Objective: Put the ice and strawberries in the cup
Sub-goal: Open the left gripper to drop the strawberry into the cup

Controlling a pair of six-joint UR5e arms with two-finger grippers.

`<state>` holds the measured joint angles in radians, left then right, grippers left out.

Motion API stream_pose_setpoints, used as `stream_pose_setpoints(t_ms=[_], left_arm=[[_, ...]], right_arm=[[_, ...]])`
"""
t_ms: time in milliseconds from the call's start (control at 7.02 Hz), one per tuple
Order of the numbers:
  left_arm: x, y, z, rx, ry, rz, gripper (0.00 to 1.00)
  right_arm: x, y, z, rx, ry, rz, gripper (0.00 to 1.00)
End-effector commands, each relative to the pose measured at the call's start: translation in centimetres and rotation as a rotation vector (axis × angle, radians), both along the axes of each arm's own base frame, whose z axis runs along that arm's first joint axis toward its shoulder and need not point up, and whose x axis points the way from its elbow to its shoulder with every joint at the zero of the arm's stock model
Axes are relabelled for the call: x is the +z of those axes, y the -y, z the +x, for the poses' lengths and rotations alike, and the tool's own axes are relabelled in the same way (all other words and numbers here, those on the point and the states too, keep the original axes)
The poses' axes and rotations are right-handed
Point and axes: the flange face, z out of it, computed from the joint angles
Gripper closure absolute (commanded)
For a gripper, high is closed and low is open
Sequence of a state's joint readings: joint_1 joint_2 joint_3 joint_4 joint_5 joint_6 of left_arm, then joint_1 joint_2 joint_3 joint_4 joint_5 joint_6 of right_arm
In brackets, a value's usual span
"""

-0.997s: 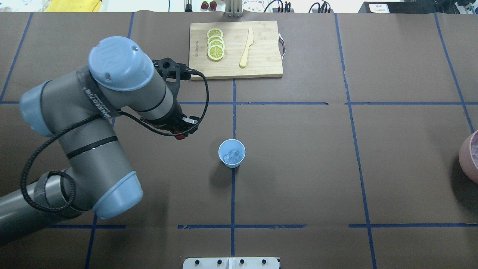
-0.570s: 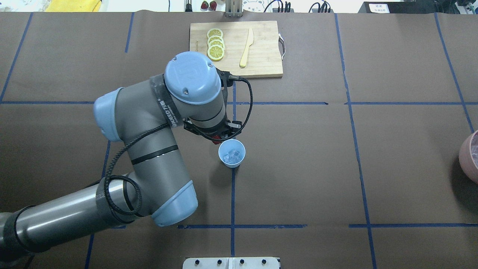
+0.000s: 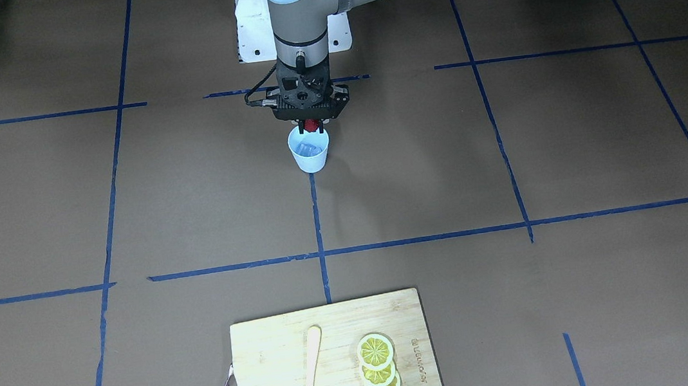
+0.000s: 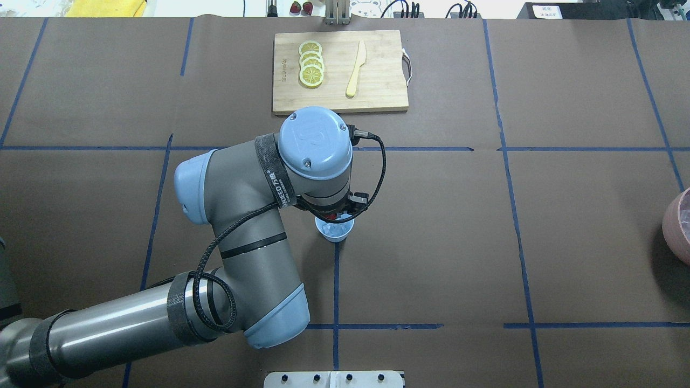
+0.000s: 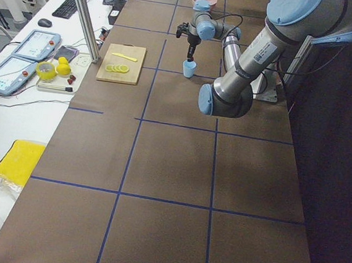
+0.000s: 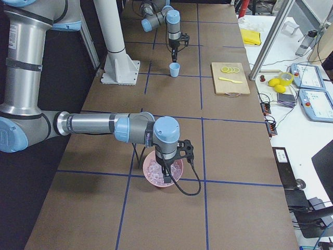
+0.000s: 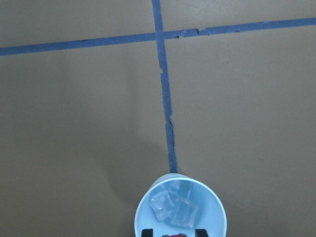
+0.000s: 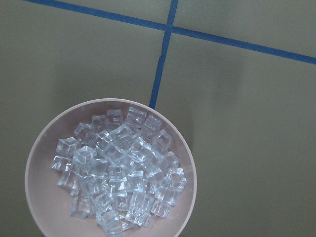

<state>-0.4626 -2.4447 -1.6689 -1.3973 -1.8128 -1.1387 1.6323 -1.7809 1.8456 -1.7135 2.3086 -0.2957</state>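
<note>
The left gripper (image 3: 309,123) has swung across the overhead view from centre-left. A second ago it hung well apart from the cup (image 3: 312,160); a moment later it was at the cup's upper-left rim. Now it stands straight over the cup's mouth, in the middle of the frame. Its fingers are pinched on the strawberry (image 3: 309,126), which shows in the front-facing view as a red dot just above the rim, not yet inside. The left wrist view agrees: the cup fills the bottom centre, with the two dark fingertips (image 7: 146,232) and a sliver of red at the very bottom edge.

The cup has not shifted from its spot on the blue tape line, and the ice (image 7: 174,207) lies in it as before, several clear cubes on the bottom. The ice half of the job therefore looks done and the carry looks finished. What remains, by my reading, is to spread the fingers and let the berry drop onto the cubes.

The right gripper (image 6: 165,176) hangs over the pink bowl (image 8: 38,207) of loose cubes (image 8: 118,168) at the lower middle of the right-side view. I cannot tell whether it is spread or closed. The cutting board (image 4: 377,81) with its lemon slices (image 4: 311,64) sits untouched at upper centre.
</note>
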Motion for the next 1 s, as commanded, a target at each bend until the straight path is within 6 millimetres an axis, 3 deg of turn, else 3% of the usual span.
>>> stream_pose_setpoints(t_ms=[0, 285, 427, 570, 854], left_arm=[[-0.1, -0.1, -0.1, -0.001, -0.004, 0.000, 0.01], [-0.3, 0.0, -0.6, 0.004, -0.009, 0.008, 0.00], [0.6, 0.1, -1.8, 0.059, -0.002, 0.067, 0.00], [4.2, 0.8, -6.0, 0.101, 0.005, 0.101, 0.00], [12.2, 5.4, -17.7, 0.203, 0.036, 0.182, 0.01]], right_arm=[[-0.1, 0.1, 0.1, 0.004, 0.000, 0.002, 0.00], [-0.2, 0.1, 0.2, 0.005, 0.000, 0.004, 0.00], [-0.2, 0.2, 0.2, 0.005, 0.000, 0.005, 0.00], [-0.2, 0.2, 0.2, 0.005, 0.000, 0.005, 0.00], [-0.4, 0.2, 0.4, 0.011, 0.001, 0.007, 0.00]])
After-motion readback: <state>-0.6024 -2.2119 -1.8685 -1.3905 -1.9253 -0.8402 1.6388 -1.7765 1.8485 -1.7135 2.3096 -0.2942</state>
